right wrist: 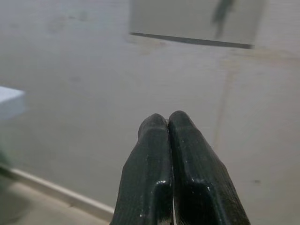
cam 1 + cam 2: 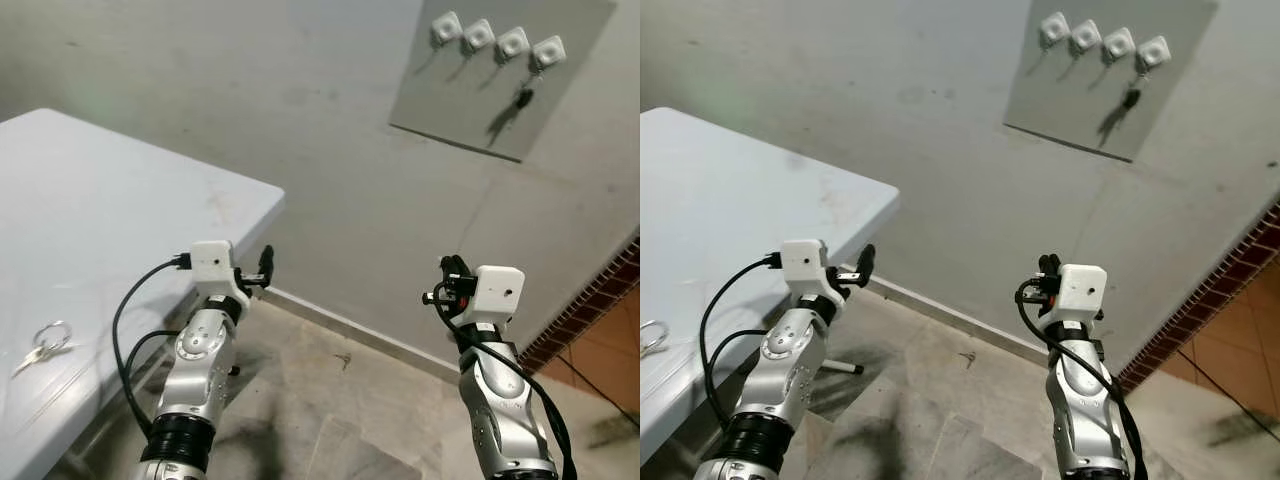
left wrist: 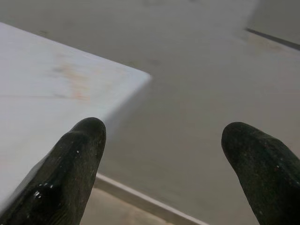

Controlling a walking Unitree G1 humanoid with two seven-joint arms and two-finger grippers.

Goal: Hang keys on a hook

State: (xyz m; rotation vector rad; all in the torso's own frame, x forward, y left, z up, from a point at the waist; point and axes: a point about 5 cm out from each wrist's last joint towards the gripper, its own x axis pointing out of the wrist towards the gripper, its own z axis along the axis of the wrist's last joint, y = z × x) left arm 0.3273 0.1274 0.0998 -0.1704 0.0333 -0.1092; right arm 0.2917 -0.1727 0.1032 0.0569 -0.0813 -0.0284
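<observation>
The main risk was in the pickup. The keys [image 2: 40, 350] lay flat on the white table [image 2: 110, 210] at the lower left of the frame, close to its near edge, and a careless scrape by the fingers could have pushed them off onto the floor.

The left gripper [image 3: 164, 154] had its fingers spread wide and hovered beyond the table corner, well apart from the keys. The right gripper [image 1: 168, 140] had its fingers pressed together, holding nothing, low in the frame's right half.

A second hazard waited at the grey board [image 2: 500, 75] in the upper right. One of its four white hooks [image 2: 548, 52] already carried a dark key [image 2: 521, 98], so crowding it could knock that one loose.

The keys looked small and silvery, on a thin round ring.
</observation>
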